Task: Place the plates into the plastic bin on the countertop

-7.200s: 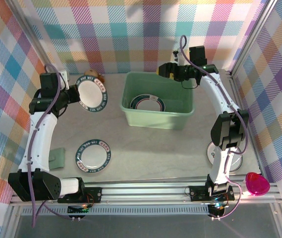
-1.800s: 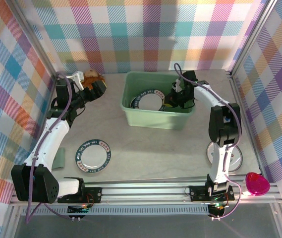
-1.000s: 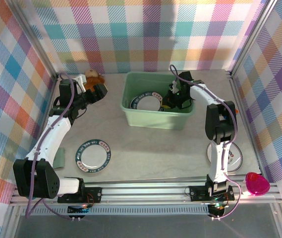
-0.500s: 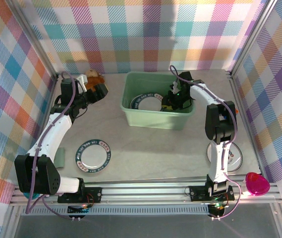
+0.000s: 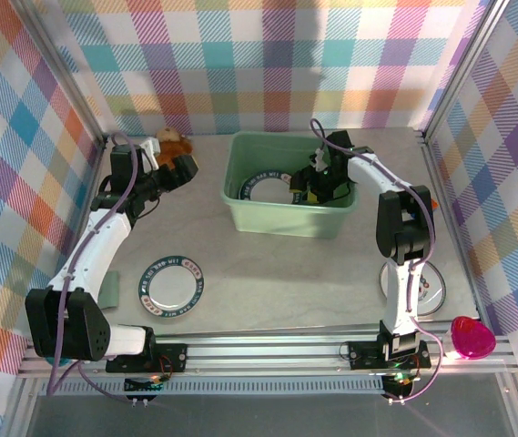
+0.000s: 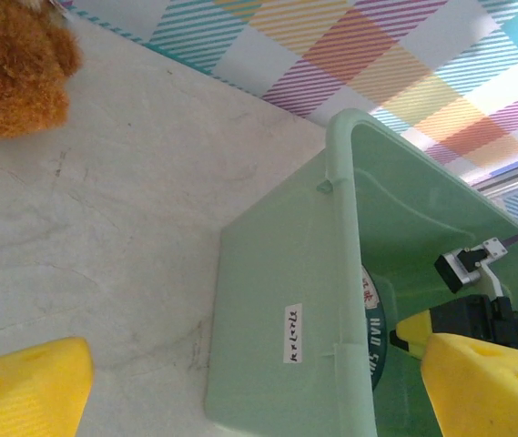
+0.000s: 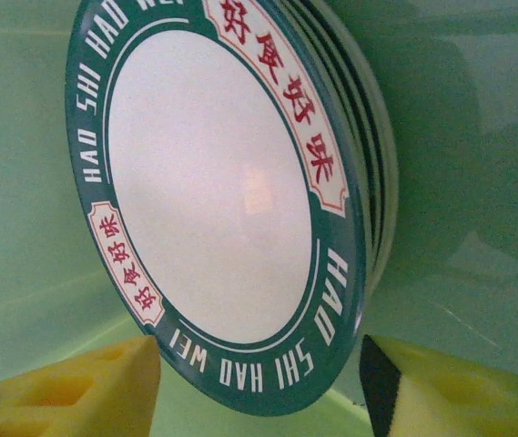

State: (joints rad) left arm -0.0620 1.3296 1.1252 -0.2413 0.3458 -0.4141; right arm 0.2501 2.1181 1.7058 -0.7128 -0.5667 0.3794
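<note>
On the left, the left gripper hangs with its jaws wide apart and nothing between them, near the brown toy and looking at the bin's outer wall. We judge it is best kept parked there, because the bin is where the other arm is working. Nearer to us, the left plate lies flat on the countertop, well apart from the bin and waiting to be collected. Inside the bin, a stack of plates sits toward the left side of the floor. In the right wrist view the top plate, with its green lettered rim, lies on the others. The right gripper is down in the bin at the stack's right edge. Its jaws stand apart on either side of the rim, and as far as we can see there is a gap at each pad, so we read the plate as let go rather than held. We take the step in hand to be the release. To finish it well, we would spread the jaws fully before moving, then lift straight up and away from the rim so that no pad drags the top plate off the stack, and clear the bin's right wall before swinging out. The right plate lies on the countertop beside that arm's base and looks like a sensible next pick.
</note>
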